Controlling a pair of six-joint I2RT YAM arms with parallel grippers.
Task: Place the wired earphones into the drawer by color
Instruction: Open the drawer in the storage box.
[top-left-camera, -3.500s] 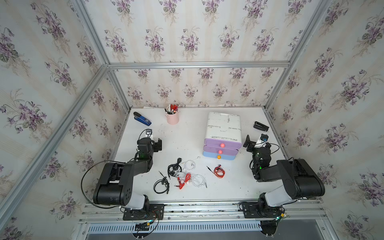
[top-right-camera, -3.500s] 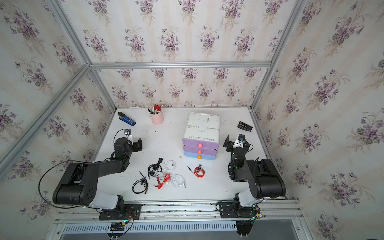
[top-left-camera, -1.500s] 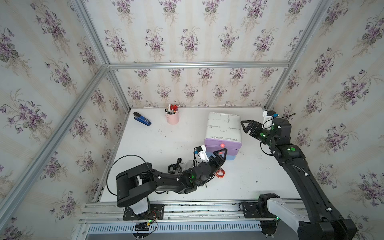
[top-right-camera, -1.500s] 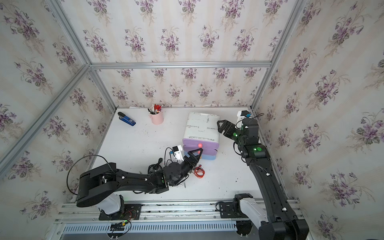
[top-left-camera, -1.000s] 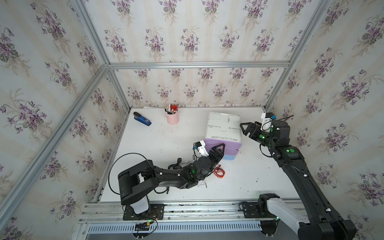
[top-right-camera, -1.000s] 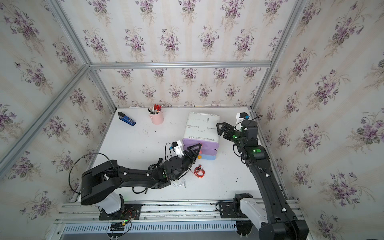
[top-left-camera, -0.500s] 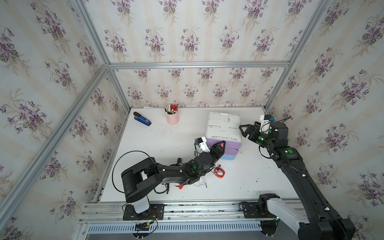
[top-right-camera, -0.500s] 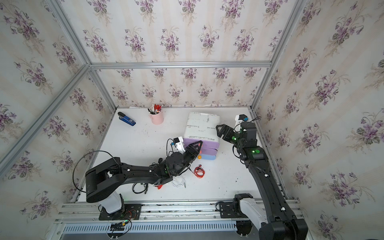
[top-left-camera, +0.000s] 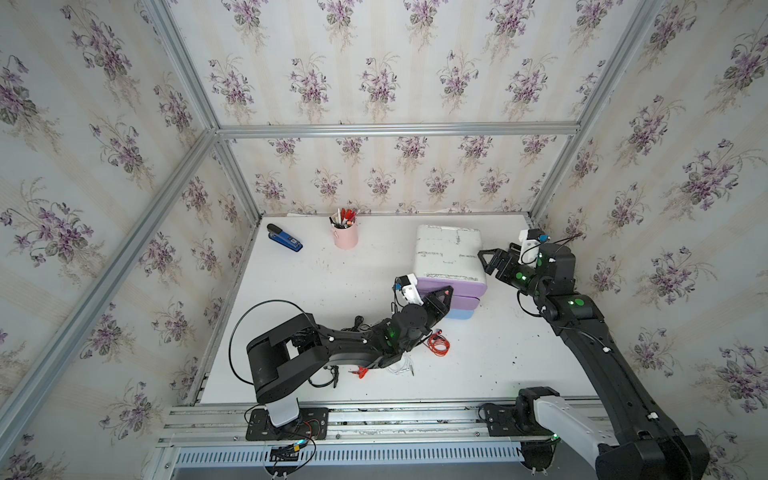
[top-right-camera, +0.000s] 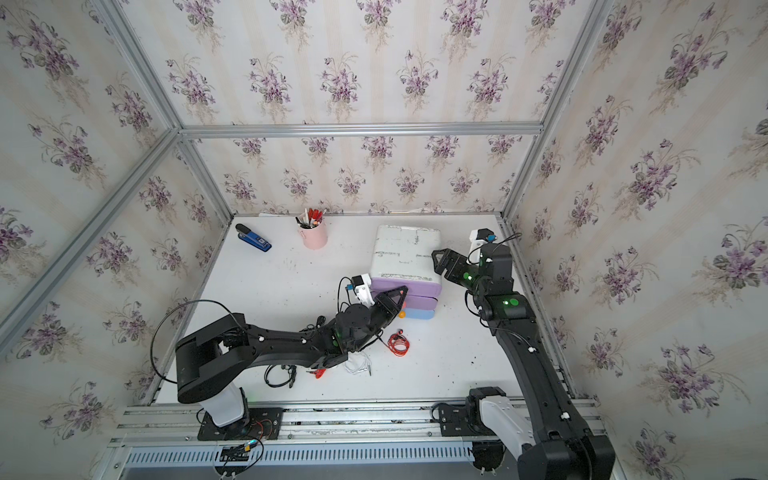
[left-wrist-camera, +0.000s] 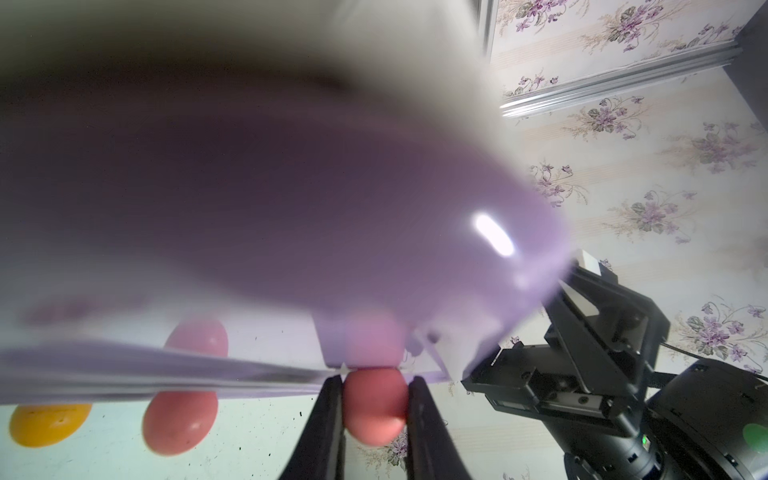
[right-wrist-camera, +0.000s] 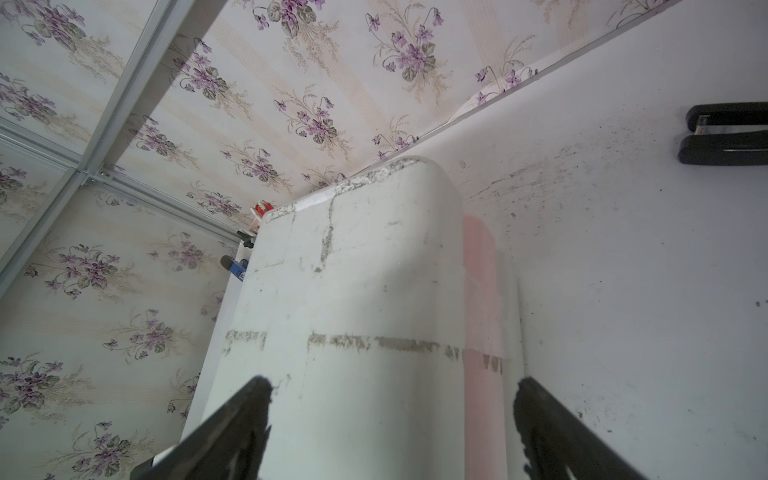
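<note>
1. The left claw (top-left-camera: 446, 293) pinched the pink knob (left-wrist-camera: 374, 409) of the top drawer (top-left-camera: 453, 284), evidently to pull it open.
2. The right claw (right-wrist-camera: 392, 382), spread, straddled an edge of the cabinet (top-left-camera: 449, 249), apparently bracing it.
3. The wired earphones (top-left-camera: 438, 344) lay on the table (top-left-camera: 332, 282) below the left claw, awaiting sorting.

Purple-flowered wallpaper walls (top-left-camera: 374, 62), aluminium frame bars (top-left-camera: 395, 129), scuffed white tabletop (top-left-camera: 332, 282), soft even light

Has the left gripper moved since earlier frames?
Yes. The left gripper went from the table's left edge to the drawer unit, now closed on its top knob.
</note>
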